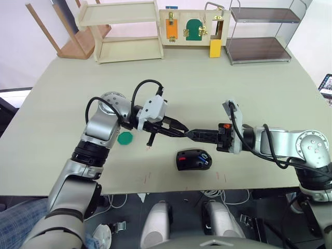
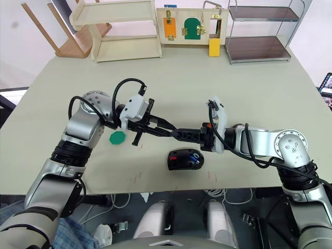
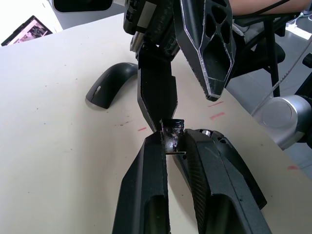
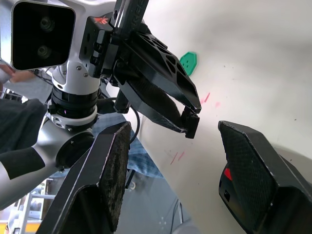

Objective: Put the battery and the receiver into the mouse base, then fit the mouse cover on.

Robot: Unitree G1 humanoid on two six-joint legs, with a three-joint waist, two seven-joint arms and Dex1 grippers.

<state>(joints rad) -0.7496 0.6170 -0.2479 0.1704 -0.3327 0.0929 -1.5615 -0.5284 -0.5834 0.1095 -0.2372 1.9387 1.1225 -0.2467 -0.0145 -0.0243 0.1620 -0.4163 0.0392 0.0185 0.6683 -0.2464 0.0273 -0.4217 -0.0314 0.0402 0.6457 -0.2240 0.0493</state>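
Above the table (image 1: 207,93), just behind the mouse base (image 1: 193,159), both my claws meet tip to tip.

My left claw (image 1: 179,131) is drawn narrow, pinching the receiver (image 3: 171,138), a small dark piece with a metal edge, at the very ends of its fingers. My right claw (image 1: 196,135) stands wide, its two fingers flanking the left tips without touching the receiver. I judge this to be a hand-over, the receiver held out at the tips so that the right claw has room to close on it.

The mouse base lies open side up on the table, just below the meeting point. The battery (image 1: 206,162) shows blue inside it and looks seated in its compartment. The mouse cover (image 3: 109,85) rests on the table apart from the base, not fitted.

Count:
- one mouse base
- one battery
- one receiver
- one mouse cover
- one green disc (image 1: 125,138), beside my left arm and not involved
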